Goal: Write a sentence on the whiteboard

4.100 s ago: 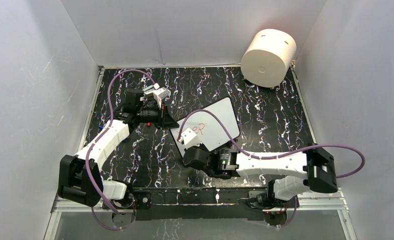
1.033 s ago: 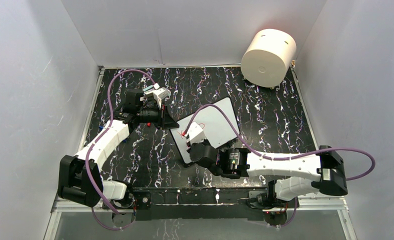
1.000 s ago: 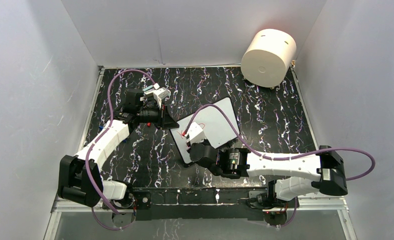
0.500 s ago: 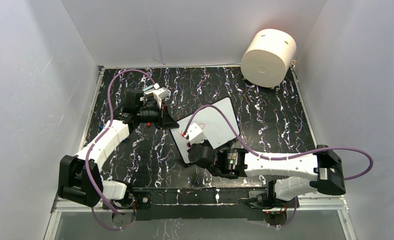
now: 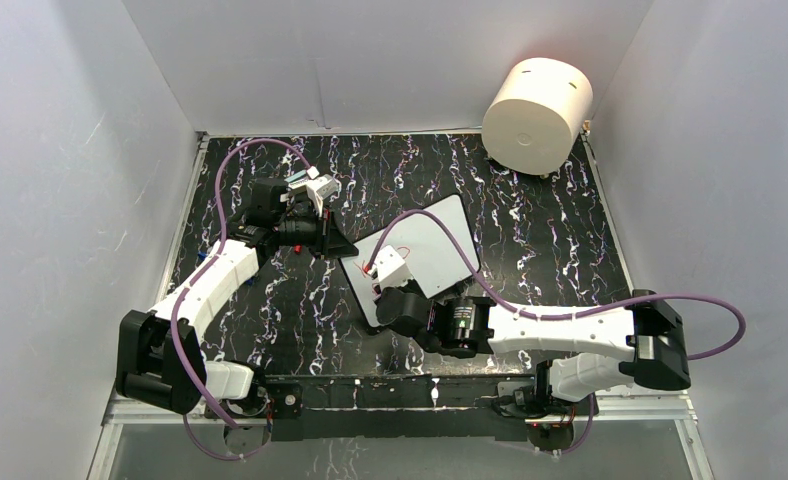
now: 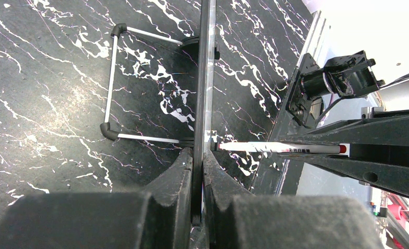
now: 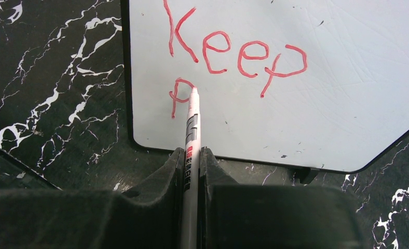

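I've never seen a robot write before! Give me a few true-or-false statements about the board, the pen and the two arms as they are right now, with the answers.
1. The red writing on the whiteboard reads "Keep", with one more letter begun beneath it. True.
2. The right end effector grips a marker whose tip sits at that lower letter. True.
3. The left end effector is open and clear of the board. False: it is shut on the whiteboard's edge.
4. The cream cylinder lies on the whiteboard. False: it sits apart from the board, at the far right corner of the table.
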Controlling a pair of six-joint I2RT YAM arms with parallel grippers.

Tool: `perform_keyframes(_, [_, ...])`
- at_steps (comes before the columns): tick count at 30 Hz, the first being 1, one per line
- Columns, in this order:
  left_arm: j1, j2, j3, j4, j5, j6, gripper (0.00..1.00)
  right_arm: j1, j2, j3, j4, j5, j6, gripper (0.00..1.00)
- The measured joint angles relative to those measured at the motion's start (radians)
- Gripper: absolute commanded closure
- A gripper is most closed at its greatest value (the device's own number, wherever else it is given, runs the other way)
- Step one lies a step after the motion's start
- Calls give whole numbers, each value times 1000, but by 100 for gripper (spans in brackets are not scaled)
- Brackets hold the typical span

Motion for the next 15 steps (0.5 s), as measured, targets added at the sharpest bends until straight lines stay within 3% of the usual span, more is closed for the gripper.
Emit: perform_keyframes(15, [0,0,0,0,0,0,100,0,19,0,0,10,1,100])
